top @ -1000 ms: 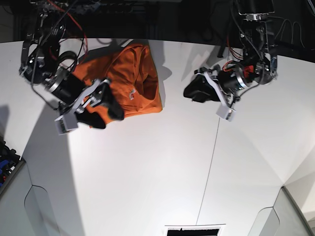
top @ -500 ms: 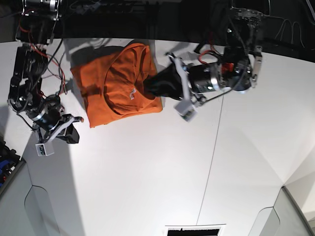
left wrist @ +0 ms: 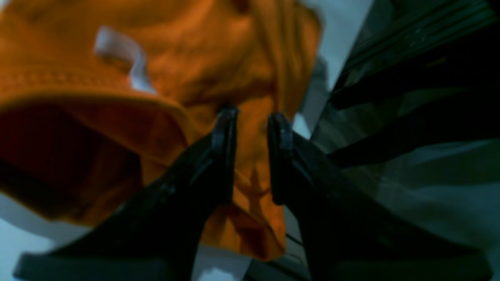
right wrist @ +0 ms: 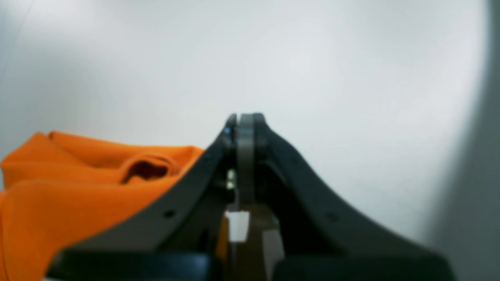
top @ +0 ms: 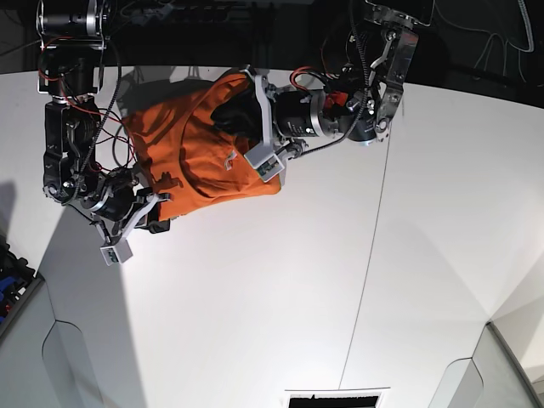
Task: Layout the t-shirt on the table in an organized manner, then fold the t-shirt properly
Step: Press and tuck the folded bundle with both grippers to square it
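1. The orange t-shirt [top: 200,149] lies bunched and creased on the white table [top: 280,289], close to the far edge and toward the far-left corner as the base view shows it.
2. A small white tag [top: 229,158] shows at the collar, about the middle of the heap; the left wrist view shows the same tag [left wrist: 125,58] above the darker collar opening.
3. The left gripper [top: 228,117] reaches over the shirt from the side nearer the table's middle, its black fingers held above the upper part of the fabric.
4. In the left wrist view the left gripper [left wrist: 252,117] has its jaws a narrow gap apart with orange cloth filling that gap; whether the cloth is truly pinched or only lies behind the tips cannot be told, as the view is blurred.
5. The right gripper [top: 155,223] sits at the shirt's near-left corner, just at the hem.
6. In the right wrist view the right gripper [right wrist: 246,119] has its jaws pressed fully together with nothing between the tips; the shirt lies to one side of it, beside the finger [right wrist: 187,187].
7. A thin dark seam [top: 365,280] runs across the table, well apart from the shirt.
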Robot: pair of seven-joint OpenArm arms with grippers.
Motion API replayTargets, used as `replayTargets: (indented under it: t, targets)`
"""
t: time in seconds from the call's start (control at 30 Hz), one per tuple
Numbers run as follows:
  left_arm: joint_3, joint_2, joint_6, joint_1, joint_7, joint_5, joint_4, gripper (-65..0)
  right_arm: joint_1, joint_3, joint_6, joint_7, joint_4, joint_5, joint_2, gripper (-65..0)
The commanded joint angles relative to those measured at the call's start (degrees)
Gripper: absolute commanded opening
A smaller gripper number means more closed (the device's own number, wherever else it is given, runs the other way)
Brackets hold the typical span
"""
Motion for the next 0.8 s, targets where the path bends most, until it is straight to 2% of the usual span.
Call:
replayTargets:
  t: [0.0, 0.13, 0.27, 0.4, 0.53, 0.77]
  targets:
    - [0.0, -0.1, -0.5, -0.6, -1.6, -0.5, -0.4, -50.4, 1.5, -0.1, 1.4, 1.4, 0.8, 0.9, 0.6, -65.0]
    - [-0.1, -2.8, -0.5, -1.6, -4.2, 4.2, -4.7, -50.4, 1.4, -0.2, 1.5, 0.8, 0.8, 0.9, 0.7, -65.0]
    - [-0.7, -6.1, -0.5, -4.8, -8.2, 6.8, -6.5, -50.4, 1.4, -0.2, 1.6, -4.2, 0.8, 3.7, 0.8, -65.0]
    - [-0.9, -6.6, -0.5, -10.0, -8.4, 11.5, -7.9, -50.4, 0.7, -0.2, 2.6, -8.3, 1.2, 12.3, 2.0, -65.0]
    - [-0.9, -6.6, -0.5, -15.1, -10.2, 14.7, -11.2, -50.4, -1.8, -0.2, 2.6, -10.6, 3.7, 17.9, 2.2, -65.0]
    - [1.0, -6.5, -0.5, -22.7, -14.8, 17.6, -17.1, -50.4, -9.8, -0.2, 2.8, -11.7, 11.6, 18.5, 2.0, -65.0]
